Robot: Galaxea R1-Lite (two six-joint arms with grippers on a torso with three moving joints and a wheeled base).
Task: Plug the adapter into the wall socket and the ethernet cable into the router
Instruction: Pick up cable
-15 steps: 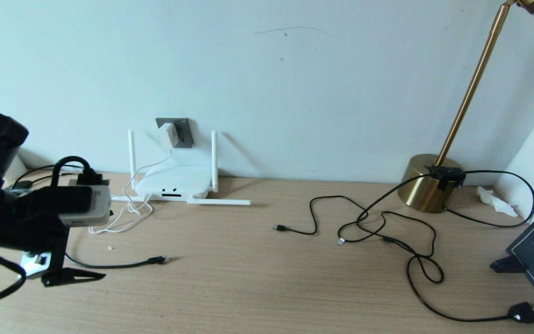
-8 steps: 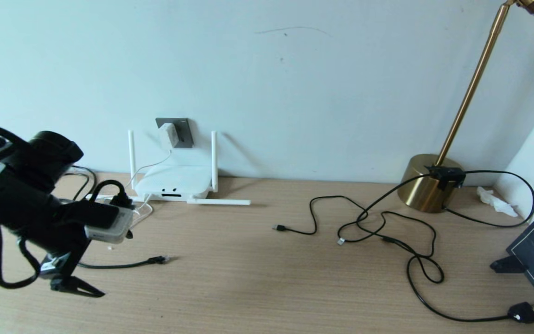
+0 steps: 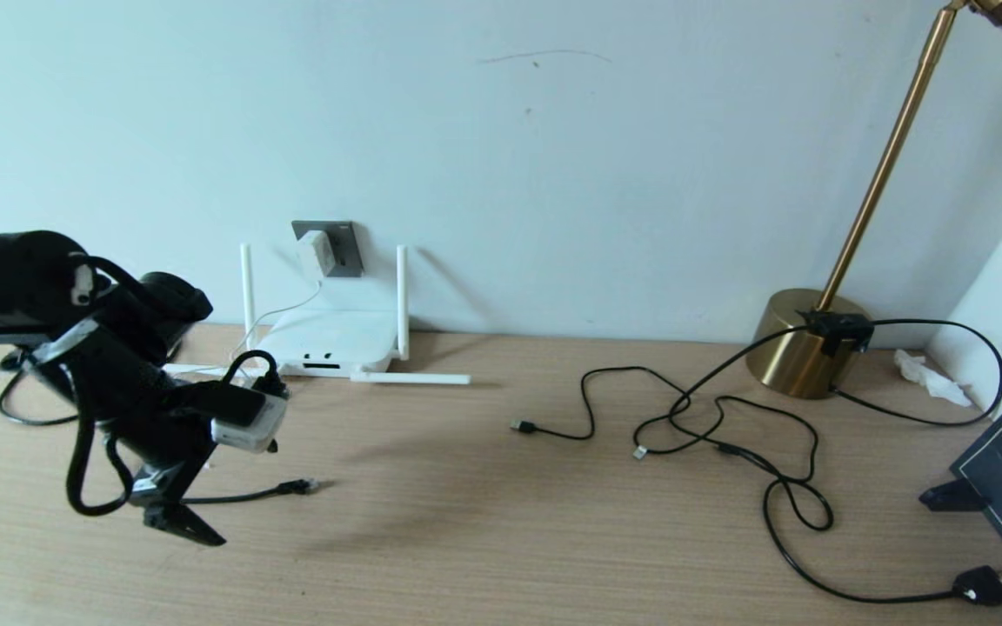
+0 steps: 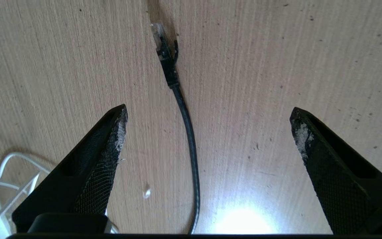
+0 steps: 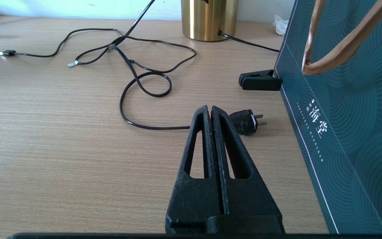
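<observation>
Pale wall backs a wood-grain worktop (image 3: 501, 522). On the wall sits the socket (image 3: 337, 248) with the white adapter (image 3: 317, 253) already plugged into it, its thin cord dropping to the router (image 3: 329, 342), which lies flat on the worktop against the wall just below, two antennas upright and two lying flat, one out to each side.

At the worktop's left the left gripper (image 3: 179, 520) hangs just above the wood with its jaws spread wide and empty. The ethernet cable (image 4: 191, 142) runs between the two fingers (image 4: 103, 156) without touching either; its clear plug (image 3: 305, 485) lies on the worktop ahead of the fingertips, in front of the router and apart from it. Loose white cord lies beside one finger.

Far to the right, a tangle of black cables (image 3: 727, 435) sprawls in front of a brass lamp base (image 3: 805, 343), ending in a black mains plug (image 5: 245, 121). The right gripper (image 5: 210, 111) rests there with its jaws pressed together, holding nothing, just beside that plug and a dark green paper bag (image 5: 350, 132). A black clip (image 5: 259, 81) touches the bag's foot.
</observation>
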